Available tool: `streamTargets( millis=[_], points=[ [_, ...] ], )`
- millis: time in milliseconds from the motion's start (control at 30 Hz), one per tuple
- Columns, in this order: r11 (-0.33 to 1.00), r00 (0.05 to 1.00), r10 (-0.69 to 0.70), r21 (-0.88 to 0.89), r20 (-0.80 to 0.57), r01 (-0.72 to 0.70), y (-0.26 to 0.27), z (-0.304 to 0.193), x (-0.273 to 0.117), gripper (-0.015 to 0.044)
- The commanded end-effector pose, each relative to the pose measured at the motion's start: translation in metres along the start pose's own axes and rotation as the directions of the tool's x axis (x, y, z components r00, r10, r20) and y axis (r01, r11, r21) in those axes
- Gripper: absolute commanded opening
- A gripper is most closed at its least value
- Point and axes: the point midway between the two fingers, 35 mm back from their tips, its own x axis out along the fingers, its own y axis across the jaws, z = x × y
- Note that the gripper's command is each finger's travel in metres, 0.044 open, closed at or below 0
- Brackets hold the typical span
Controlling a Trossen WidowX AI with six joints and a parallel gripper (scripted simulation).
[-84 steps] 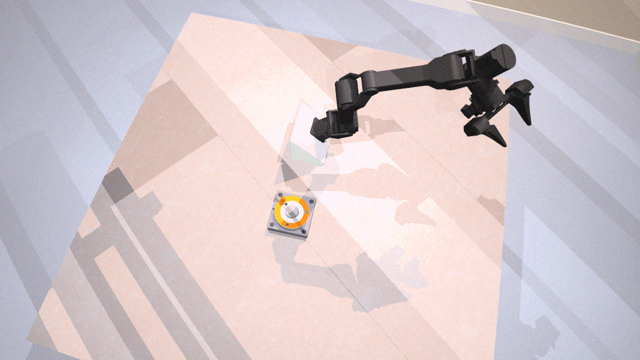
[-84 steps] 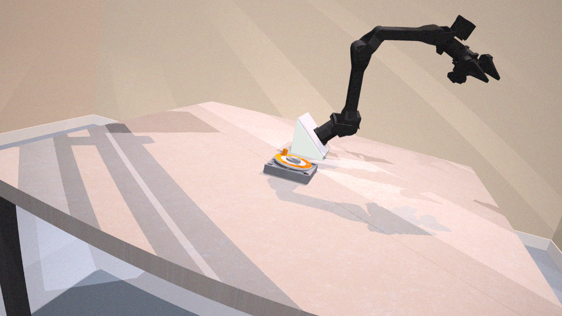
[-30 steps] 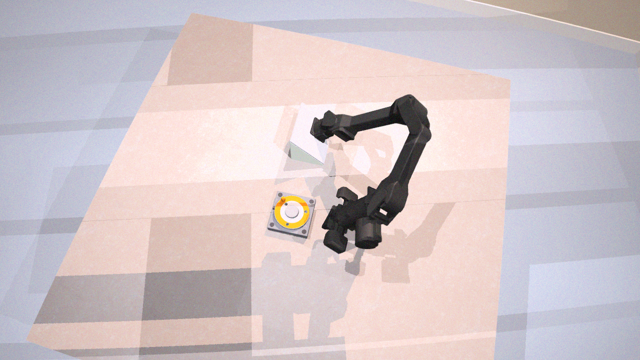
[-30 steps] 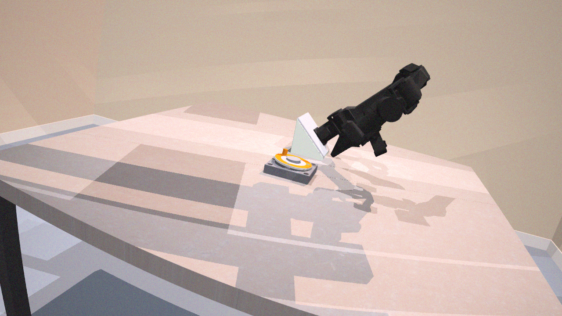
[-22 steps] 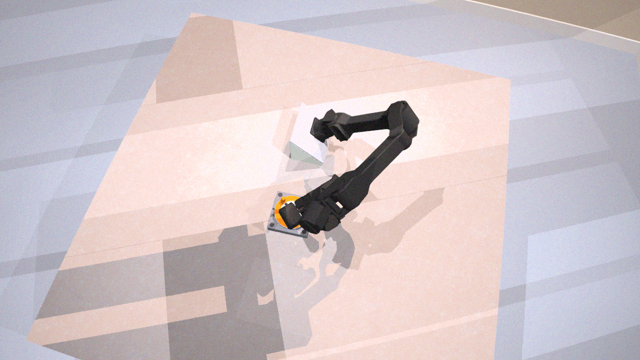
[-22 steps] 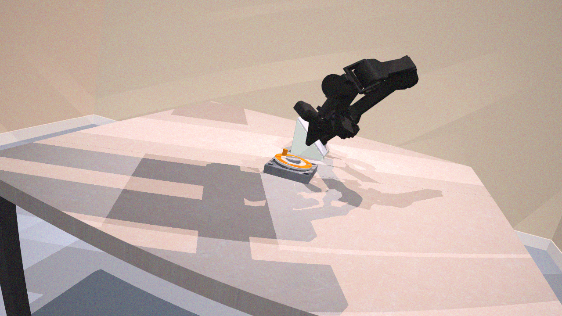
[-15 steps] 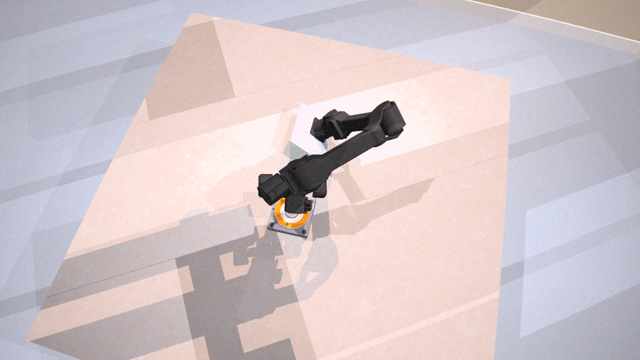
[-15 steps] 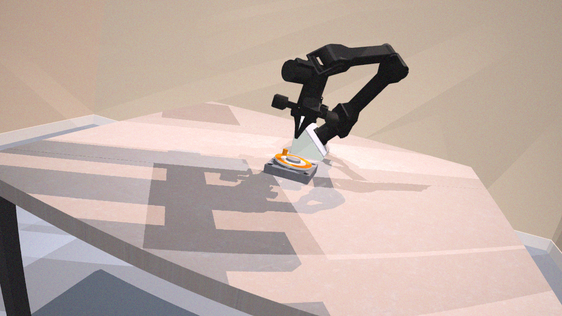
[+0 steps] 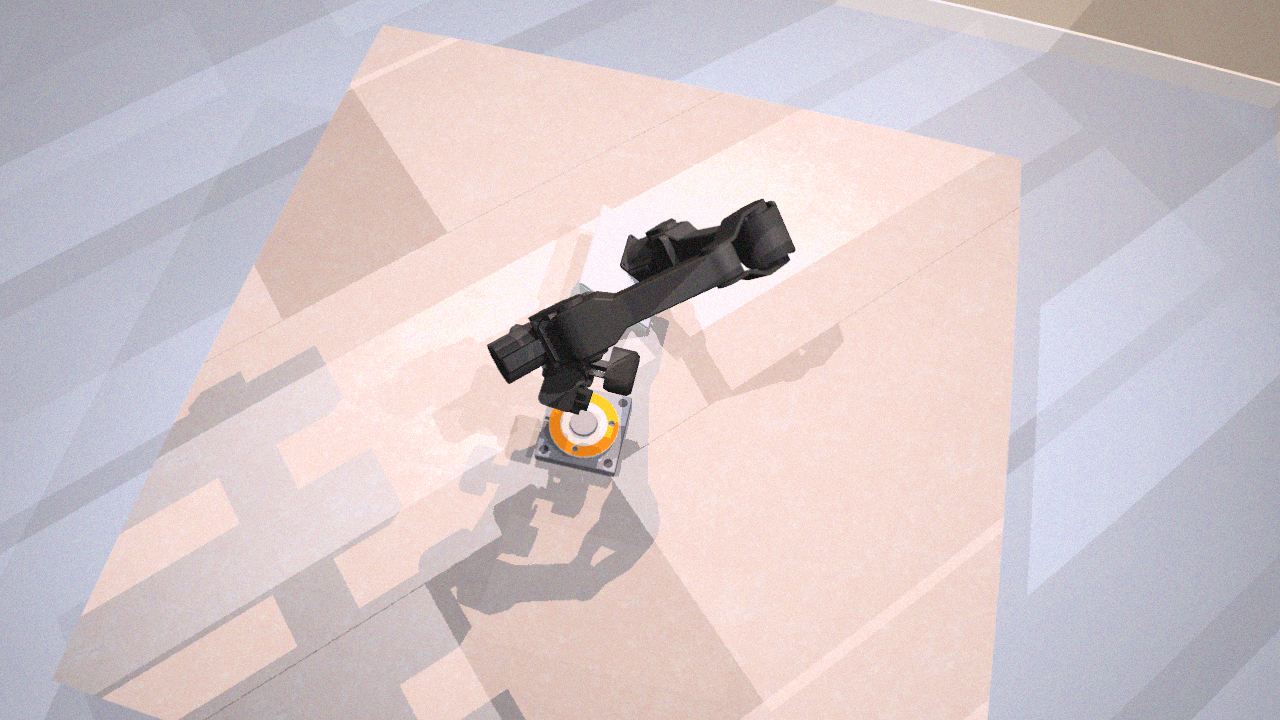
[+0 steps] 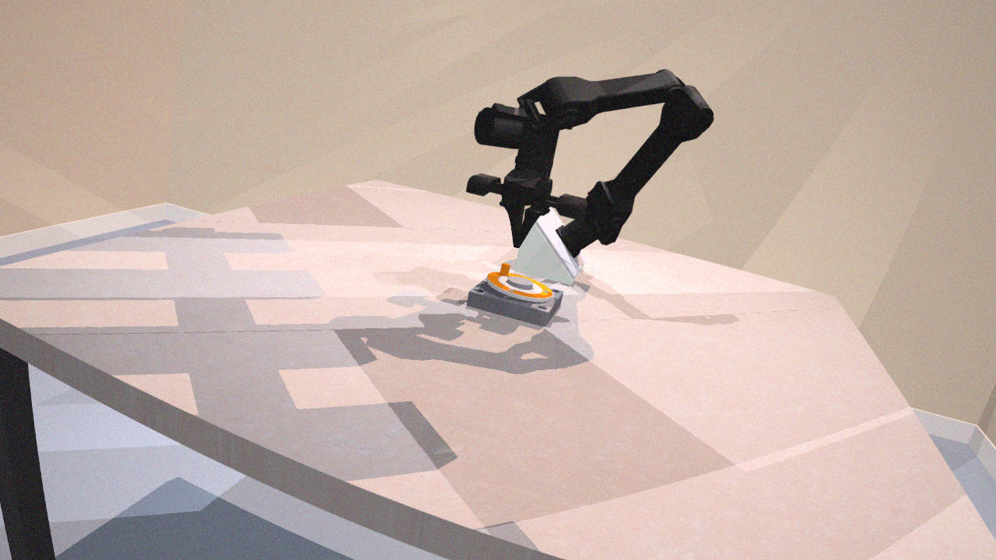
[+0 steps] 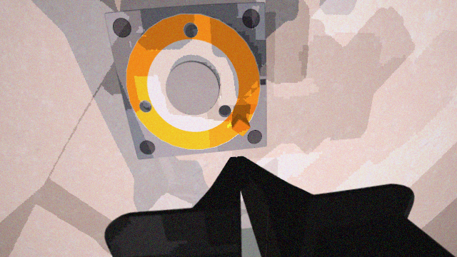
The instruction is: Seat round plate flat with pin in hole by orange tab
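Observation:
The round plate (image 9: 595, 450) (image 10: 544, 292) (image 11: 171, 137), orange-yellow with a white inner ring, sits around the post (image 9: 583, 422) (image 10: 519, 283) (image 11: 193, 87) on the grey square base (image 9: 581, 462) (image 10: 508, 311) (image 11: 262, 118). It looks slightly tilted in the exterior view. Its orange tab (image 10: 504, 269) (image 11: 241, 126) stands up at the rim, with the dark hole (image 11: 224, 111) just inward of it. The pin cannot be made out. My gripper (image 10: 516, 246) (image 11: 236, 163) is shut and empty, above the base's tab side and touching nothing. The top view shows the arm hiding the tab.
The white wedge-shaped arm mount (image 10: 539, 253) stands close behind the base. The black arm arches from it over to the plate. Two other small holes show in the plate's coloured ring in the wrist view. Shadows cross the table.

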Motion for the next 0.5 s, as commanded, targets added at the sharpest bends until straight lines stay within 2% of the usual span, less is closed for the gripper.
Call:
streamTargets(
  millis=[0, 133, 467],
  points=[
    [1.0, 1.0, 0.009, 0.009, -0.006, -0.009, 0.001, -0.002, 0.018, 0.0],
    [1.0, 1.0, 0.01, 0.009, -0.006, -0.01, 0.001, -0.002, 0.034, 0.0],
    [1.0, 1.0, 0.01, 0.009, -0.005, -0.01, -0.004, 0.003, 0.035, 0.0]
  ],
)
